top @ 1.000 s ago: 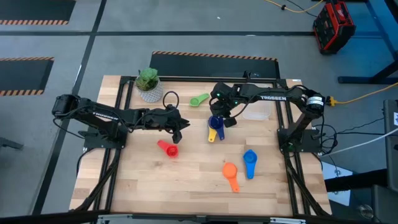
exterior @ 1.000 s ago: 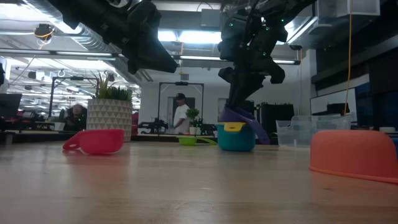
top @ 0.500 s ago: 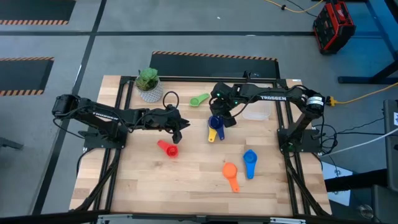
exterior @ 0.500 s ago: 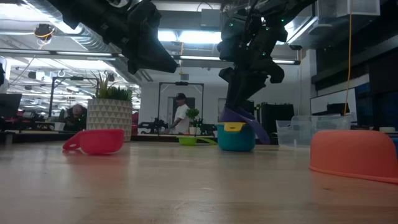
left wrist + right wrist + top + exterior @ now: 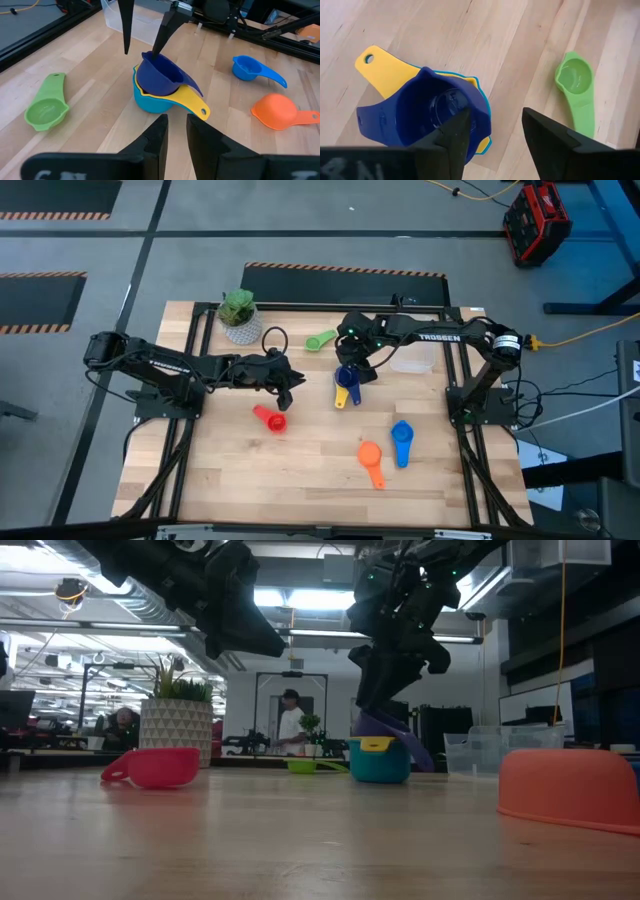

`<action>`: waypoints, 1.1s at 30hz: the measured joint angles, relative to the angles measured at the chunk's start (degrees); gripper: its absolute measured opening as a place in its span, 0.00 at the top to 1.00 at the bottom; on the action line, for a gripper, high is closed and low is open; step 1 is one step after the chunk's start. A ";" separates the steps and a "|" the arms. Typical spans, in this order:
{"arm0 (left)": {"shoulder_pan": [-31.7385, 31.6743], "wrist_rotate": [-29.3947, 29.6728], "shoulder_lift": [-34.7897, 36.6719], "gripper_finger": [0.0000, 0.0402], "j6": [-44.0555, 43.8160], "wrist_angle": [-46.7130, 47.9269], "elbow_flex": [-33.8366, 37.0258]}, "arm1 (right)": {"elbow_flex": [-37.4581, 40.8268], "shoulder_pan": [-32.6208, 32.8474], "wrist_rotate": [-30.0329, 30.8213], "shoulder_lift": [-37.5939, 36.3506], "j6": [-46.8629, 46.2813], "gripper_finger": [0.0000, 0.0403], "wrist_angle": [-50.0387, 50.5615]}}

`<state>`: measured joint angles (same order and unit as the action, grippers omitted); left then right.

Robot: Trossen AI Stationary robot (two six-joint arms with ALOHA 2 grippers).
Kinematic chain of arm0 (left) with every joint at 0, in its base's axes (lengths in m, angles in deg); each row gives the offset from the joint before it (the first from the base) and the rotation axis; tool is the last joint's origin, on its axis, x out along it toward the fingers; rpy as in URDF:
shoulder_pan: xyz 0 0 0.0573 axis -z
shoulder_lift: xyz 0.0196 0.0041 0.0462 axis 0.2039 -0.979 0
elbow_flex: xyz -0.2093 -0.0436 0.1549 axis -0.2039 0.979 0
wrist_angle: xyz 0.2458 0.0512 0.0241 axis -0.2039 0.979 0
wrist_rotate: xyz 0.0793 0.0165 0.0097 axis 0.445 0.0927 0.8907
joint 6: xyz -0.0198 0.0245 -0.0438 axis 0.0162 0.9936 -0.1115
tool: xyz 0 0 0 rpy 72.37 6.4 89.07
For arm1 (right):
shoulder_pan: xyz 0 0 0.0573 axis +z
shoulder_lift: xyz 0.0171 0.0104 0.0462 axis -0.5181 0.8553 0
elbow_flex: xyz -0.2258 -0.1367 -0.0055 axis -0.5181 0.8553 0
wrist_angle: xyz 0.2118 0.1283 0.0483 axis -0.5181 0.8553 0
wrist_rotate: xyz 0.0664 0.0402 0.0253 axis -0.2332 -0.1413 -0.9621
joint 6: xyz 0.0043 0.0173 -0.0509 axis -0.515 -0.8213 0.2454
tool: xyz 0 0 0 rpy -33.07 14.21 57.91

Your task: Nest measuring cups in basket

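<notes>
A dark blue cup sits tilted inside a yellow cup, which sits in a teal cup mid-table. This stack rests on its teal base. My right gripper hangs open just above the stack, fingers pointing down. My left gripper hovers to the stack's left with a narrow gap between its fingers and holds nothing. A red cup lies just to the near side of it. The green, orange and light blue cups lie apart on the wood. The clear basket stands to the right of the stack. My right gripper comes at the stack from above. One finger ends at the dark blue cup's far rim, and I cannot tell whether it touches. The other finger hangs clear outside the cup.
A white-potted plant stands at the far left, with a black cable loop beside it. The near half of the table holds only the red, orange and light blue cups. People stand in the room beyond the far edge.
My right gripper has opened partway above the stack. The dark blue cup stays tilted in the yellow one.
</notes>
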<state>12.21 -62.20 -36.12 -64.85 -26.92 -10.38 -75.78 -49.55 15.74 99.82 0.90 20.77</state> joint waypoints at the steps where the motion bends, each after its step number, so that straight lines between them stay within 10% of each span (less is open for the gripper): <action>1: 0.00 0.00 0.00 0.84 0.01 0.01 0.00 | 0.00 0.00 0.00 0.00 0.00 0.55 0.02; 33: -0.77 0.36 -0.69 0.84 -0.05 -6.06 0.00 | 0.94 0.17 -0.10 -21.07 -12.44 0.56 11.28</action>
<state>11.44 -61.84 -36.81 -64.90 -32.97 -10.38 -74.83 -49.38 15.64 78.76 -11.54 32.05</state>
